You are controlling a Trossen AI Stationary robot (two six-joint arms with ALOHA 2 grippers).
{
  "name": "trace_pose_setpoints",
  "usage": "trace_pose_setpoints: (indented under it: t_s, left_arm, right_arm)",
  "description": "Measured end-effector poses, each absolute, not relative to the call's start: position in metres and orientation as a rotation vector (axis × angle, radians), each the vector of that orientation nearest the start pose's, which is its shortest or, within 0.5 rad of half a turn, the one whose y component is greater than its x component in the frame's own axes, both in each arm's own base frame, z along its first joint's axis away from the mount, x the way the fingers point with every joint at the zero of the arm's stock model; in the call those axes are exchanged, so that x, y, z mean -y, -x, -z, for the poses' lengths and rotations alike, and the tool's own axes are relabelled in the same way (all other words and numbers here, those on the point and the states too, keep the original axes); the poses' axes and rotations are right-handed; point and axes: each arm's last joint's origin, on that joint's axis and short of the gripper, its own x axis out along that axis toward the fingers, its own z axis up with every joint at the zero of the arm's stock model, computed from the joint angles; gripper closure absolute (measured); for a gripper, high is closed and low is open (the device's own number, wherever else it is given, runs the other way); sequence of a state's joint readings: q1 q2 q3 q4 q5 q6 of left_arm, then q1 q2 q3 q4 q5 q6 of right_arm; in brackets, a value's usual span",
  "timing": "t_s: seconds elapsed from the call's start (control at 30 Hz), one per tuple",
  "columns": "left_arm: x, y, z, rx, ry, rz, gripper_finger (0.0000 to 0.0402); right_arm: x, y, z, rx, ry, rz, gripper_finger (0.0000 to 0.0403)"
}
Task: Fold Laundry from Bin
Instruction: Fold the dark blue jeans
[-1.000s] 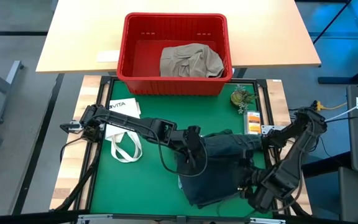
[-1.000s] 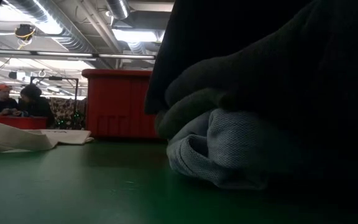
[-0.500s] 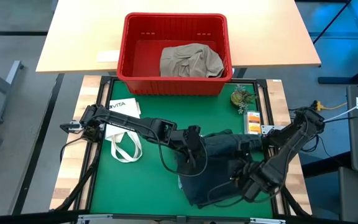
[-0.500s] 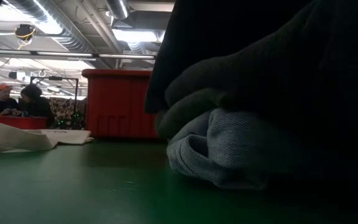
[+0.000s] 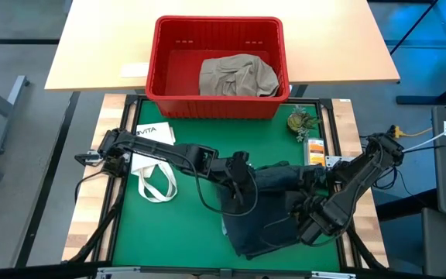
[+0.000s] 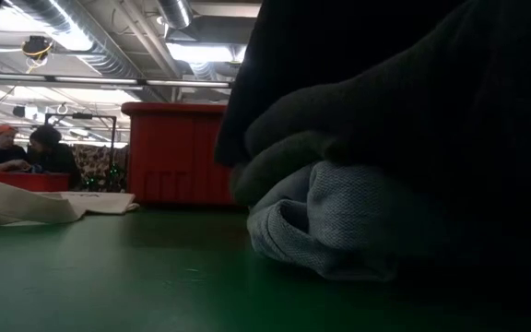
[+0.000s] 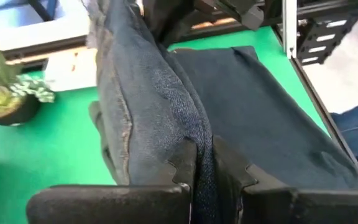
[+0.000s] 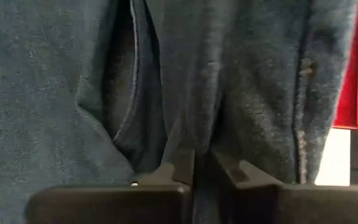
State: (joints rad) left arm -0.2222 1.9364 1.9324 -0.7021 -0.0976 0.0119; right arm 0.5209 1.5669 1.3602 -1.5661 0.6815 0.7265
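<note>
A dark blue-grey garment (image 5: 273, 205) from the laundry lies bunched on the green mat (image 5: 180, 225), right of the middle. In the low view its lower folds (image 6: 339, 231) rest on the mat. My left gripper (image 5: 242, 186) is shut on the garment's left part, which it holds raised. My right gripper (image 5: 302, 221) is shut on the near right part. A khaki piece (image 5: 237, 75) lies inside the red bin (image 5: 217, 105) at the far side. My left gripper pinches a raised fold of the dark cloth (image 7: 194, 134) between its two fingers, coming slanting down from the table's left. The fold stands up as a ridge from the fingers, and the rest of the garment lies on the mat. My right gripper pinches a fold of the same garment (image 8: 197, 134) between its two fingers, slanting down from the right. How many layers it has, I cannot tell.
A white tote bag (image 5: 155, 174) with loop handles lies on the mat's left part. A small potted plant (image 5: 299, 120) and an orange-and-white card (image 5: 316, 151) sit at the far right. The bin stands on a wooden table beyond the mat. People sit in the room behind (image 6: 26, 152).
My right gripper has gone toward the table's left and far side and down, onto the garment's near right part, and has tipped further down. The garment and my left gripper have stayed where they were.
</note>
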Motion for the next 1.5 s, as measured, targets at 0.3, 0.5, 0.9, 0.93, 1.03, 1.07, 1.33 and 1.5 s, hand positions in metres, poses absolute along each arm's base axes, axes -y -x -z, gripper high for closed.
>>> trace_pose_setpoints:
  t_s: [0.3,0.5,0.9,0.93,1.03,1.07,1.33,1.5]
  left_arm:
    - [0.083,-0.417,-0.359,-0.668,-0.118,0.116,0.0376]
    - [0.082,-0.417,-0.362,-0.655,-0.124,0.118,0.0376]
    - [0.085,-0.414,-0.365,-0.641,-0.132,0.128,0.0376]
    - [0.086,-0.412,-0.367,-0.638,-0.133,0.131,0.0376]
    - [0.09,-0.409,-0.371,-0.631,-0.138,0.14,0.0376]
    - [0.092,-0.406,-0.373,-0.628,-0.139,0.144,0.0376]
    - [0.093,-0.396,-0.387,-0.593,-0.137,0.15,0.0376]
    - [0.093,-0.393,-0.393,-0.568,-0.127,0.164,0.0376]
  right_arm:
    - [-0.093,-0.22,-0.309,-1.185,0.388,0.633,0.0393]
    - [-0.08,-0.221,-0.335,-1.144,0.34,0.622,0.0394]
    - [-0.08,-0.223,-0.37,-1.131,0.275,0.473,0.0398]
    - [-0.081,-0.223,-0.369,-1.15,0.256,0.445,0.0396]
    - [-0.083,-0.222,-0.368,-1.191,0.219,0.381,0.0392]
    - [-0.084,-0.223,-0.368,-1.193,0.215,0.377,0.0392]
    - [-0.08,-0.217,-0.374,-1.159,0.25,0.384,0.0394]
    - [-0.079,-0.214,-0.396,-1.094,0.199,0.365,0.0391]
